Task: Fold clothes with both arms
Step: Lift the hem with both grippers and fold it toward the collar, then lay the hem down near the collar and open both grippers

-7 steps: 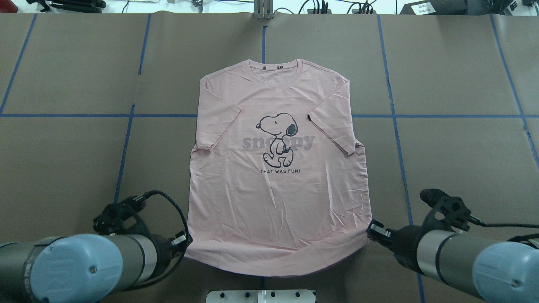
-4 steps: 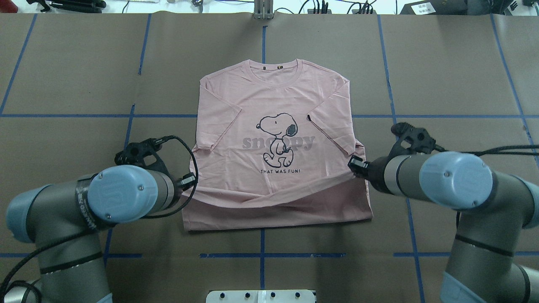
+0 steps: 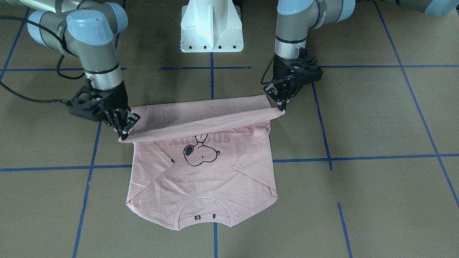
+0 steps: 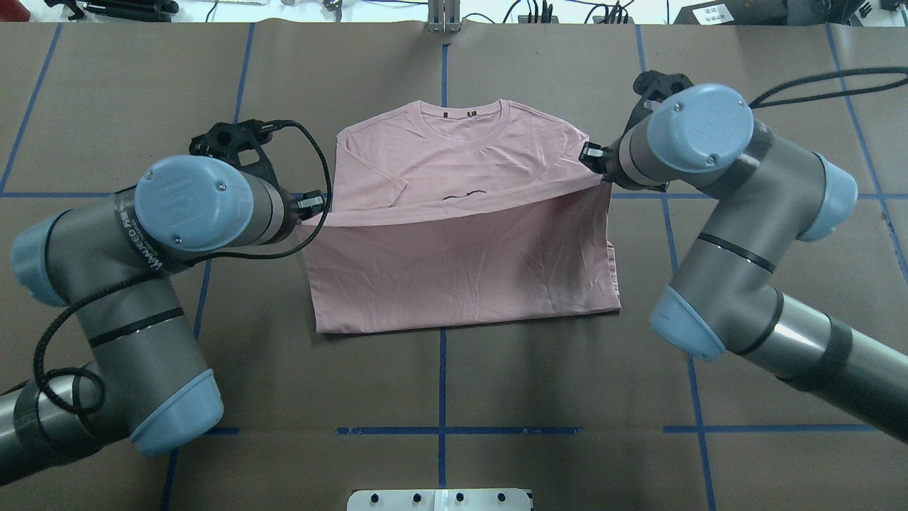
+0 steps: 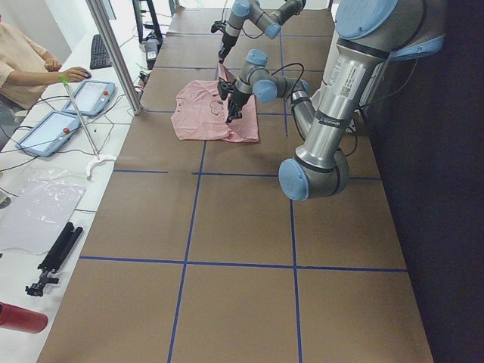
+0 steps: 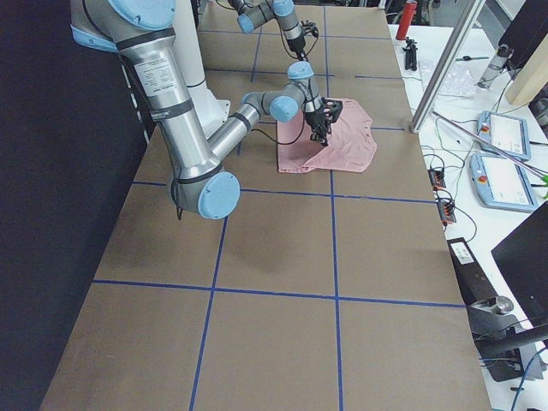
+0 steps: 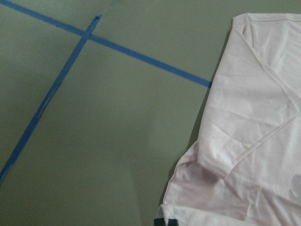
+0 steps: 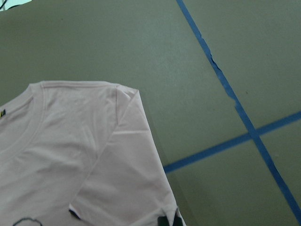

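Note:
The pale pink T-shirt (image 4: pixel 461 262) lies on the brown table with its collar (image 4: pixel 464 117) at the far side. Its lower half is lifted and doubled over the front, so only the top of the dog print (image 3: pixel 200 152) shows. My left gripper (image 4: pixel 312 206) is shut on the hem corner on its side, level with the sleeve. My right gripper (image 4: pixel 592 160) is shut on the other hem corner near the shoulder. In the front view the hem hangs taut between the left gripper (image 3: pixel 281 105) and the right gripper (image 3: pixel 123 134). Both wrist views show pink cloth (image 7: pixel 244 141) (image 8: pixel 94 155) below the fingertips.
The white pedestal base (image 3: pixel 211 28) stands at the robot's edge of the table. Blue tape lines (image 4: pixel 443 64) cross the brown table cover. Beyond the far edge a side desk holds tablets (image 5: pixel 94 97), where a person (image 5: pixel 26 57) sits. A metal pole (image 5: pixel 113 53) stands nearby.
Both grippers have carried the hem from the near table edge up and forward towards the collar. The fold line has moved away from the robot, and the folded part now covers most of the print.

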{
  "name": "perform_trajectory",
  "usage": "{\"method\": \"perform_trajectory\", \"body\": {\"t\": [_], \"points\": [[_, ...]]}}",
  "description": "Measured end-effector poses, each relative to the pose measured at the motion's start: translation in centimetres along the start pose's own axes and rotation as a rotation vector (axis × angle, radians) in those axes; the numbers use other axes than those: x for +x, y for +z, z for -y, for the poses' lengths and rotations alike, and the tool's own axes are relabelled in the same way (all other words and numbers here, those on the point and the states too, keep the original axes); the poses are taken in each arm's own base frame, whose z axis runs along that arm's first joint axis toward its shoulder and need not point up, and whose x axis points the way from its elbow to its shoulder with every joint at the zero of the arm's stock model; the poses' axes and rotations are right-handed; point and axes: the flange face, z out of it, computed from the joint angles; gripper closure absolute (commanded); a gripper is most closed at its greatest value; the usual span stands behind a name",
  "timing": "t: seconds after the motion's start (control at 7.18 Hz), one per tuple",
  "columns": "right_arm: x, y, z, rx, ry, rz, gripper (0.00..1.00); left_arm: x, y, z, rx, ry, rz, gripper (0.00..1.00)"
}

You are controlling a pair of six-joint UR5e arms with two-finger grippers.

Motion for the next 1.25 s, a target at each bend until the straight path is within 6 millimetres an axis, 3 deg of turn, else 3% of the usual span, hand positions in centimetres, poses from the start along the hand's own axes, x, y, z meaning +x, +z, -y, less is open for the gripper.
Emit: {"method": "perform_trajectory", "body": {"t": [0.14,0.42,0.56,0.97,1.25], "points": [[-1.0,0.3,2.1,0.011,0.003,-0.010,1.00,0.8,1.5,1.5,0.019,0.000,-0.019,1.00],[-2.1,0.5,4.2,0.008,0.009,-0.016,1.00,1.6,3.2,3.5,0.042,-0.013,-0.031,1.00],[-3.2,2.1,5.0,0.004,0.015,-0.040,1.00,1.9,5.0,4.3,0.049,-0.024,-0.012,1.00],[-4.7,11.3,6.2,-0.018,0.021,-0.127,1.00,3.8,13.4,5.4,0.059,-0.034,-0.037,0.94],[-4.4,13.7,6.1,-0.024,0.020,-0.142,1.00,5.0,15.3,5.7,0.059,-0.033,-0.044,0.95]]}}
